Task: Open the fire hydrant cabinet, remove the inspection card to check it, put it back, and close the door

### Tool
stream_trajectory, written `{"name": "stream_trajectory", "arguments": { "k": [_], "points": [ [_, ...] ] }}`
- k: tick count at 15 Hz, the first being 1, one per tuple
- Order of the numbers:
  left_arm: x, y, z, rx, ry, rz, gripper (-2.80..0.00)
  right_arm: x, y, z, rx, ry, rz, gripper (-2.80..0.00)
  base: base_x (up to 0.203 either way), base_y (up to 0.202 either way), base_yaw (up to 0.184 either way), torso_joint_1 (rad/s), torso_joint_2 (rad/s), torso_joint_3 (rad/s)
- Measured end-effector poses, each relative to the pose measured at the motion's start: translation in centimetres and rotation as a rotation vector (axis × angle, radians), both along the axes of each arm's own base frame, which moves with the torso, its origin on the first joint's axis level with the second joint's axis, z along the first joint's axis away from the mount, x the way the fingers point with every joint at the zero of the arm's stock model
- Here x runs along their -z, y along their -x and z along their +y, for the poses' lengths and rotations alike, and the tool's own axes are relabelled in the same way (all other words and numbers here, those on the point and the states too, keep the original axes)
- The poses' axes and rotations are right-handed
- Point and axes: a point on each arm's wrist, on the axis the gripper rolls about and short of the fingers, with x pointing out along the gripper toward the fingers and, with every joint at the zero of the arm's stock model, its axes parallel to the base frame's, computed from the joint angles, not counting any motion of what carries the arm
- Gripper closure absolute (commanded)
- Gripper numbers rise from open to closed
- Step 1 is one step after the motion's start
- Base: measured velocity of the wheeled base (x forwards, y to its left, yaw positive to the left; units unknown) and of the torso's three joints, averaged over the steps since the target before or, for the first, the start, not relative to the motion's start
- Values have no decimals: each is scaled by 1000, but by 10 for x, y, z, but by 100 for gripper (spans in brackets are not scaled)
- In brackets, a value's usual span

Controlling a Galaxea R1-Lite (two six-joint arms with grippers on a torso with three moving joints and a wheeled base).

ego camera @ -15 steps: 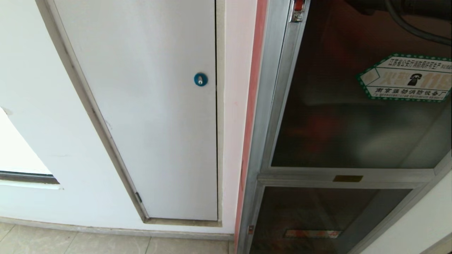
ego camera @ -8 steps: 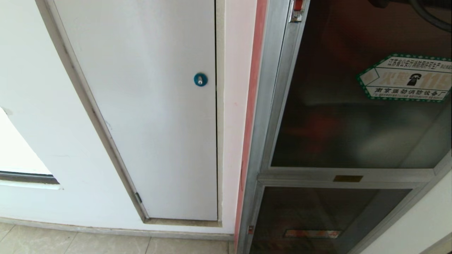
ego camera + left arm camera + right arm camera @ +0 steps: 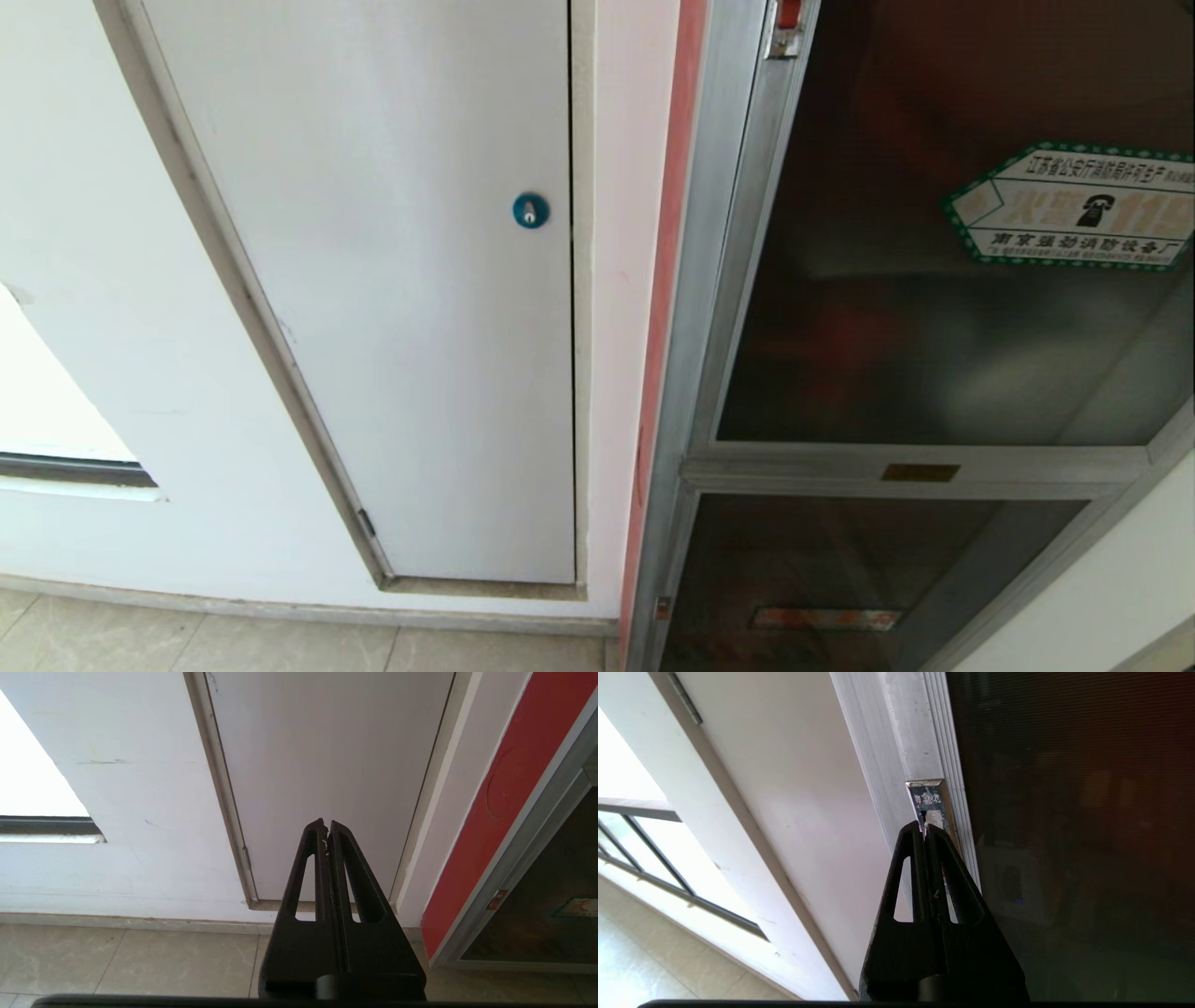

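At the latch edge of the door [image 3: 1064, 835], the right gripper [image 3: 926, 828] has its two fingers pressed flat together, holding nothing, with the tips pointed at a small metal latch plate [image 3: 930, 800] set into the silver frame strip. In the right wrist view the plate sits just beyond the tips at twelve o'clock, very close; whether they touch it I cannot tell. The frame strip runs long from the plate toward eleven o'clock, and the dark glass lies at three o'clock of the tips.

From the head, the fire hydrant cabinet [image 3: 695, 373] fills the right of the view, its tinted door bearing the hexagonal 119 sticker [image 3: 1074, 207] at about two o'clock from centre. The door appears shut in its frame. The inspection card cannot be made out behind the glass. Neither arm shows in this view.

The left gripper [image 3: 327, 828] is likewise closed and empty, low, facing the white panel [image 3: 327, 765] near the floor [image 3: 131, 961], with the cabinet's red edge [image 3: 514, 788] off at two o'clock. So the right arm is clearly the nearer one, and opening likely turns on catching that latch edge straight ahead of it.
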Motion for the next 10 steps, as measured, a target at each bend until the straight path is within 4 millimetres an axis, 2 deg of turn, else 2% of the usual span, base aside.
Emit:
{"name": "stream_trajectory", "arguments": {
  "k": [10],
  "points": [
    [0,0,0,1,0,0,0,-6,13,-1,-25,-26,-11,0,0,0,0,0,0,0]
  ]
}}
